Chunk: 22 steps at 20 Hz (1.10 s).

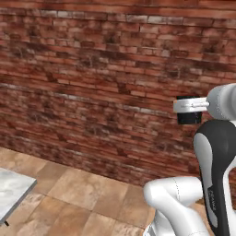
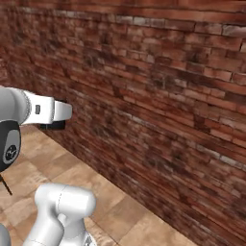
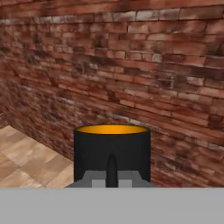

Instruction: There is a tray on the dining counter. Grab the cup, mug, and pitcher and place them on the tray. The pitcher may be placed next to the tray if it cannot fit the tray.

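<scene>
Tool: the tool (image 3: 112, 173) is clamped on the mug (image 3: 112, 151), its dark handle showing over the front of its black wall in the hand view; a grey finger can be made out on each side of the handle.
Mug: held upright in the air, rim level, its orange-yellow inside showing along the top edge; in the left base view it (image 1: 189, 110) hangs at the end of the white arm, in front of the brick wall and well above the floor.
Step in hand: by my reading, the mug is in transit, picked up and not yet set down; the tray is out of frame, so the base has some way to go before a placement.
Done so far: one item is grasped; whether the cup or the pitcher is already on the tray cannot be told from these views.
Left to do: bring the mug to the tray and release it there, then, if they are still waiting, fetch the cup and the pitcher.
Desk: a corner of a white, grey-veined marble top (image 1: 11, 191) juts in at the lower left of the left base view, bare where it shows; which desk it belongs to I cannot tell.
Room: a red-brown brick wall (image 2: 158, 96) spans the background, and the floor (image 1: 87, 198) is laid with tan stone-look tiles.
</scene>
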{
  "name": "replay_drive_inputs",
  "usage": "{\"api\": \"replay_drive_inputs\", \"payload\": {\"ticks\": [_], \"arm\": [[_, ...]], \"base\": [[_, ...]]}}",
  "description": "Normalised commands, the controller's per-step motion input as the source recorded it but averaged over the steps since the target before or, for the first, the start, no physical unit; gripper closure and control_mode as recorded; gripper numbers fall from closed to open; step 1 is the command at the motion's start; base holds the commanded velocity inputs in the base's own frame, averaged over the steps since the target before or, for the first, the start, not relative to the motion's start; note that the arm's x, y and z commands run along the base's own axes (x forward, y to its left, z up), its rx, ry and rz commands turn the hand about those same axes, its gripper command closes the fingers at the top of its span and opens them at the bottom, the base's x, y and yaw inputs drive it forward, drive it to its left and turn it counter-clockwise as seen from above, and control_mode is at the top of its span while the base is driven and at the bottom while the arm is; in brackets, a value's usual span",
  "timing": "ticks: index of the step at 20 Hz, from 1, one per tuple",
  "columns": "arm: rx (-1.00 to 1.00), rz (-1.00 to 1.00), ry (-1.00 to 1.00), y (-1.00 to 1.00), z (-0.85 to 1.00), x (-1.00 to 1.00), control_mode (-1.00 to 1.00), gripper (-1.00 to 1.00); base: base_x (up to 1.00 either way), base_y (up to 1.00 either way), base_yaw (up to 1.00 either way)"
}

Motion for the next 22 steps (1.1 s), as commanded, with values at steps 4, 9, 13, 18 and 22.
{"api": "replay_drive_inputs", "payload": {"ticks": [4, 9, 13, 18, 22], "arm": [[0.0, 0.0, 0.0, 0.0, 0.0, 0.0, 1.0, 1.0], [0.0, 0.0, 0.0, 0.0, 0.0, 0.0, 1.0, 1.0], [0.0, 0.0, 0.0, 0.0, 0.0, 0.0, 1.0, 1.0], [0.0, 0.0, 0.0, 0.0, 0.0, 0.0, 1.0, 1.0], [0.0, 0.0, 0.0, 0.0, 0.0, 0.0, 1.0, 1.0]], "base": [[1.0, -0.12, 0.72], [1.0, -0.23, 0.69], [1.0, -0.31, 0.66], [1.0, -0.46, 0.62], [0.95, -0.67, 0.57]]}}
